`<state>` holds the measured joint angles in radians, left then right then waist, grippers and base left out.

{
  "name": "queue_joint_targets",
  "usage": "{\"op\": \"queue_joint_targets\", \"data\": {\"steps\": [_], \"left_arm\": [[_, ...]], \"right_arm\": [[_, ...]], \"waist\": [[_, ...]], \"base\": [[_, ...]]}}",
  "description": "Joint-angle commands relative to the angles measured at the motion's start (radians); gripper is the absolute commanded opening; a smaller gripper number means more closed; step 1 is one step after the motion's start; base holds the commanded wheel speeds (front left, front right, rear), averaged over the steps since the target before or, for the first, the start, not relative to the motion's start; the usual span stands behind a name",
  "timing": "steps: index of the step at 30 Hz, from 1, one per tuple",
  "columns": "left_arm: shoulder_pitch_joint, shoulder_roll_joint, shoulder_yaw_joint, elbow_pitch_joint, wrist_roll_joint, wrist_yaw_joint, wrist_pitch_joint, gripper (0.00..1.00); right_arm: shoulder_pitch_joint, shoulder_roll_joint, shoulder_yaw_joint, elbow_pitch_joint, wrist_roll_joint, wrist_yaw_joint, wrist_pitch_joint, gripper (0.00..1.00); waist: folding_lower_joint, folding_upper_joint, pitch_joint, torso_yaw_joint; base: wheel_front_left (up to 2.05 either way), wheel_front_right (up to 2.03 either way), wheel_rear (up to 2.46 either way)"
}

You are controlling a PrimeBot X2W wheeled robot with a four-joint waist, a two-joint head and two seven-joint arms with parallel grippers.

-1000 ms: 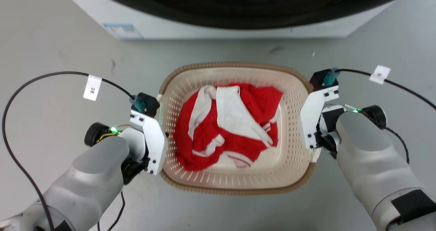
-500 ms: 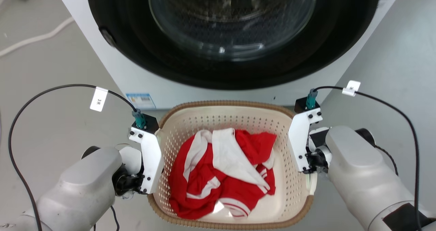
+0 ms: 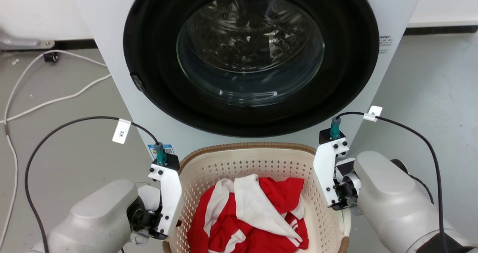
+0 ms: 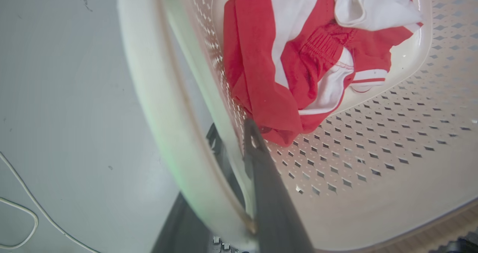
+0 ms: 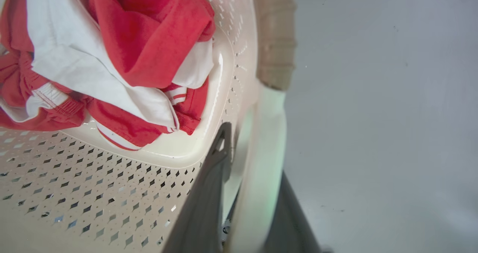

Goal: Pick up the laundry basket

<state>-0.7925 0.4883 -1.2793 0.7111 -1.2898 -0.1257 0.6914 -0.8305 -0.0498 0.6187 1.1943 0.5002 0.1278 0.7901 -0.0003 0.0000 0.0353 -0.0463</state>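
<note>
The laundry basket (image 3: 246,159), cream and perforated with a brown woven-look rim, hangs between my two arms just in front of the washing machine. A crumpled red and white garment (image 3: 254,212) lies inside it. My left gripper (image 4: 231,141) is shut on the basket's left wall below the white handle (image 4: 157,107), one finger inside and one outside. On the opposite side my right gripper (image 5: 250,159) is shut on the wall and white handle (image 5: 269,133). In the head view the white wrist mounts hide both sets of fingers.
A white front-loading washing machine (image 3: 388,29) with a round, dark-rimmed glass door (image 3: 250,59) stands directly behind the basket. White cables (image 3: 44,96) trail over the grey floor at the left. Bare grey floor (image 3: 440,96) lies to the right of the machine.
The head view has swung upward, so the washing machine door now shows and the basket sits lower in the picture. Both grippers stay clamped at the basket's sides.
</note>
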Motion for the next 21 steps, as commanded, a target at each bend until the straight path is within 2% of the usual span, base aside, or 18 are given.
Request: {"op": "queue_joint_targets", "data": {"steps": [1,10,21], "left_arm": [[0.014,-0.01,-0.004,-0.008,0.003,-0.008,0.02,0.0],[0.0,-0.037,-0.004,-0.008,-0.011,-0.009,0.067,0.0],[0.0,-0.037,-0.003,-0.007,-0.032,-0.01,0.102,0.0]], "right_arm": [[0.008,0.0,0.014,-0.003,0.005,0.005,0.012,0.0],[0.012,0.004,0.059,-0.026,0.055,0.006,0.089,0.0],[0.004,0.006,0.101,-0.018,0.085,0.008,0.097,0.0]], "waist": [[0.0003,0.0,-0.022,0.002],[0.0003,0.0,-0.043,0.002],[0.0003,0.0,-0.049,-0.001]], "base": [[0.0,0.0,0.0],[0.0,0.0,0.0],[0.0,0.0,0.0]]}}
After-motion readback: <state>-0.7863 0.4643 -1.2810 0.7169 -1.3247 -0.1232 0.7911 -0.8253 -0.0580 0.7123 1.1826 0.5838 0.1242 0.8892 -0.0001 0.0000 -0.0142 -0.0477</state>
